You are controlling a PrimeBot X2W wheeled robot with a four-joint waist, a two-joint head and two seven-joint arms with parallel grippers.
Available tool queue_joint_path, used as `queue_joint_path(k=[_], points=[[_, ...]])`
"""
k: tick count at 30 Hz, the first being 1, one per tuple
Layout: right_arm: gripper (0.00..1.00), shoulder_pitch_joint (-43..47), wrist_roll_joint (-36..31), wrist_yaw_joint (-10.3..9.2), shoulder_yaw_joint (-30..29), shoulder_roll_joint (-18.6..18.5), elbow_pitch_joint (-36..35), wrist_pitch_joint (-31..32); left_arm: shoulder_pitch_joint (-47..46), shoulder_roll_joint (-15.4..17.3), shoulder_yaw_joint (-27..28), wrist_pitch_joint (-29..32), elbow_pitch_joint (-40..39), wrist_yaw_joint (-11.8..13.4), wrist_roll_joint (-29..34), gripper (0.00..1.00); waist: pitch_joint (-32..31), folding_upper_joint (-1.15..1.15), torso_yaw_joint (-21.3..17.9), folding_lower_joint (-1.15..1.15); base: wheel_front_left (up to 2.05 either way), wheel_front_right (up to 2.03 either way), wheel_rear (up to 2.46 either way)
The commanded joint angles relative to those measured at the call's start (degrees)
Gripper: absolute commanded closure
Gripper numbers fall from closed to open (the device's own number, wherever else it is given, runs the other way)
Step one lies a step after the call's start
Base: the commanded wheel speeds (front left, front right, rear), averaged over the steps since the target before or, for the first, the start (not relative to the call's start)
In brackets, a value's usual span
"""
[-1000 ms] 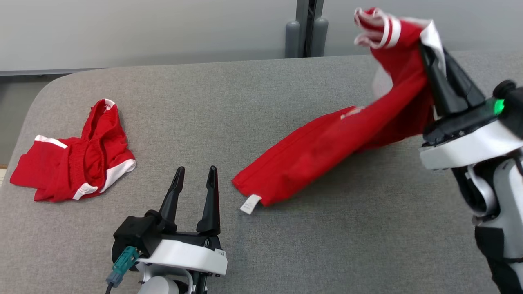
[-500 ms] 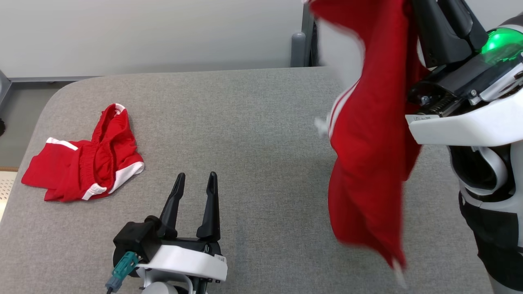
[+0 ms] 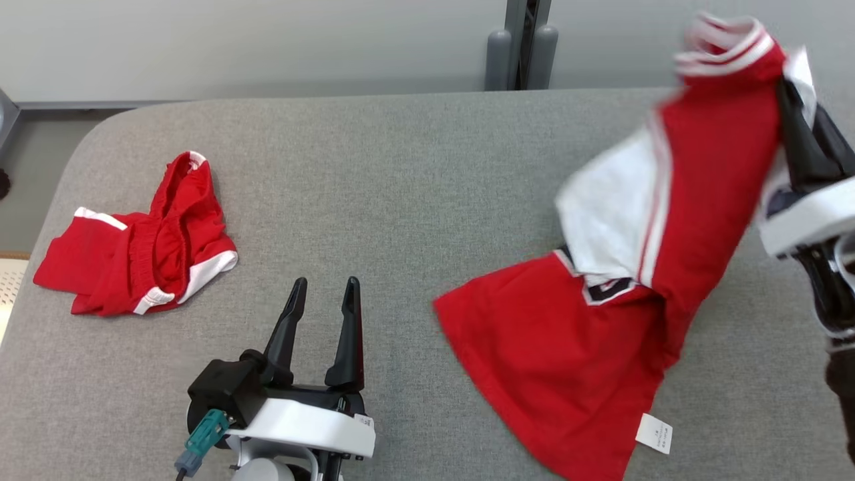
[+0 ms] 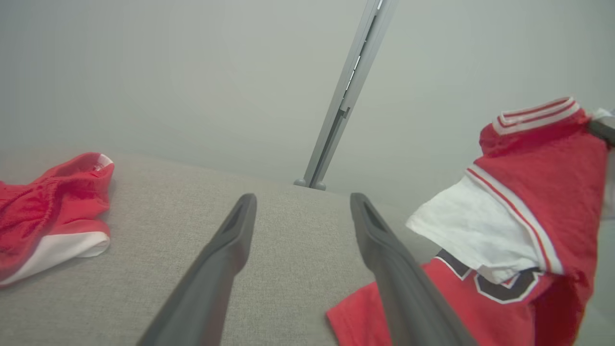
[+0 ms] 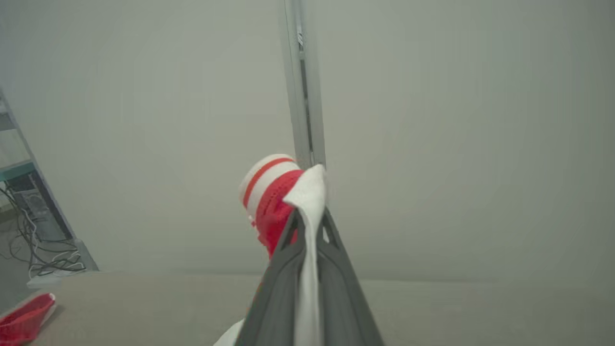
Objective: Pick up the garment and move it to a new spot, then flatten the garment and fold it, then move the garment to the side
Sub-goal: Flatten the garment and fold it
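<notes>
From the head camera, the grey desk (image 3: 401, 187) runs across the room with a plain wall behind it and a grey post (image 3: 521, 47) at its far edge. The garment (image 3: 588, 347), a red jersey with a white sleeve and striped trim, is on the right half of the desk. Its top is lifted high at the far right, clamped in the right jaws, whose dark fingers (image 3: 801, 147) are closed on the fabric. From there the cloth slopes down to the left, and its wide red hem appears to lie spread on the desk, with a small white label (image 3: 653, 433) near the bottom corner. The cloth is a little blurred. The left jaws sit low at the near left, well apart from the garment, with their two fingers (image 3: 349, 327) standing apart and nothing between them. A crumpled pair of red shorts (image 3: 140, 254) with white edging lies at the far left of the desk.

From the left wrist, the two fingers (image 4: 226, 259) splay wide over bare desk (image 4: 168, 192). The shorts (image 4: 48, 206) lie off to the left. The garment (image 4: 538, 192) hangs to the right, white sleeve forward, with part of a dark printed numeral below it.

From the right wrist, the fingers (image 5: 278, 288) are pressed together on a strip of white fabric that runs up between them. The garment's striped red and white trim (image 5: 269, 187) bunches above the tips. Beyond are the post (image 5: 302, 96), a corner of the shorts (image 5: 24, 312), and a shelf (image 5: 14, 168) with loose cables (image 5: 33, 250) at the left.
</notes>
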Motion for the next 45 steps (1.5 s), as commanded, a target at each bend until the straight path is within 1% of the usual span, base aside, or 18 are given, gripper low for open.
queue_joint_path(k=[1,3,6,7,10,11,12,17,20,23,26,28,30,33,37,41,45], points=[[1.00,0.61,0.23,0.02,-1.10,-1.31,4.07,-1.54,-1.28,0.21,-0.02,-0.08,-0.03,0.20,0.42,0.00,0.87,0.00,0.13,0.00,0.00,0.00,0.00],[1.00,1.10,-0.42,0.02,-2.11,-3.05,9.84,-3.01,-1.58,0.21,-0.17,-0.08,0.06,0.17,0.58,0.00,1.44,0.00,0.27,0.00,0.00,0.00,0.00],[1.00,1.03,-1.12,0.02,-3.51,-4.35,17.03,-5.50,-1.88,0.21,-0.25,-0.08,0.21,0.22,0.73,0.00,2.02,0.00,0.41,0.00,0.00,0.00,0.00],[1.00,1.03,-1.12,0.02,-3.51,-4.35,17.03,-5.50,-1.88,0.21,-0.25,-0.08,0.21,0.22,0.73,0.00,2.02,0.00,0.41,0.00,0.00,0.00,0.00],[1.00,0.51,-2.34,0.02,-5.01,-5.66,23.27,-7.55,-2.13,0.21,-0.06,-0.08,0.24,0.35,0.91,0.00,2.33,0.00,0.24,0.00,0.00,0.00,0.00],[0.62,0.20,-3.12,0.01,-6.05,-5.90,25.29,-8.45,-2.15,0.21,-0.01,-0.08,0.26,0.31,0.99,0.00,2.36,0.00,0.14,0.00,0.00,0.00,0.00],[0.00,-0.06,-3.79,0.01,-6.83,-5.69,27.14,-8.99,-2.15,0.19,0.04,-0.08,0.30,0.33,0.95,0.00,2.33,0.00,0.01,0.00,0.00,0.00,0.00],[0.00,-1.62,-5.81,0.01,-9.80,-4.92,33.20,-11.23,-2.17,0.21,0.08,-0.08,0.55,0.36,0.94,0.00,1.81,0.00,-1.01,0.00,0.00,0.00,0.00],[0.00,-2.86,-6.41,0.02,-10.42,-4.15,33.89,-12.68,-1.98,0.21,0.08,-0.08,0.61,0.29,0.93,0.00,1.24,0.00,-1.68,0.00,0.00,0.00,0.00],[0.00,-3.82,-5.64,0.02,-10.82,-3.38,31.91,-14.24,-1.63,0.21,0.17,-0.08,0.71,0.13,0.86,0.00,0.63,0.00,-2.32,0.00,0.00,0.00,0.00],[0.00,-3.53,-3.81,0.02,-8.65,-1.97,26.30,-15.54,-1.27,0.21,0.01,-0.08,0.76,-0.03,0.81,0.00,0.10,0.00,-2.90,0.00,0.00,0.00,0.00],[0.00,-1.58,-4.28,0.02,-6.11,-2.38,20.05,-16.07,-1.03,0.21,-0.21,-0.08,0.85,-0.04,0.70,0.00,-0.24,0.00,-3.32,0.00,0.00,0.00,0.00],[0.00,0.94,-3.52,0.00,-4.48,-1.75,13.52,-16.29,-0.85,0.21,-0.18,-0.08,0.71,0.09,0.15,0.00,-0.45,0.00,-3.81,0.00,0.00,0.00,0.00],[0.00,5.04,-3.04,0.01,-5.13,-0.34,3.63,-16.30,-1.24,0.21,-0.21,-0.08,0.36,0.03,-0.25,0.00,-0.58,0.00,-4.33,0.00,0.00,0.00,0.00],[0.00,11.95,-3.43,0.01,-7.00,3.26,-7.20,-16.24,-1.59,0.20,-1.09,-0.07,0.58,-0.23,-0.74,0.00,-0.68,0.00,-4.98,0.00,0.00,0.00,0.00],[0.00,18.38,-5.28,0.01,-8.21,6.79,-13.84,-16.23,-1.58,0.22,-2.88,-0.08,1.87,-0.76,-1.31,0.00,-0.53,0.00,-5.48,0.00,0.00,0.00,0.00],[0.00,22.37,-7.38,0.01,-9.68,9.24,-16.76,-16.24,-1.81,0.19,-4.05,-0.08,3.12,-0.74,-2.26,0.00,-0.12,0.00,-6.09,0.00,0.00,0.00,0.00]])
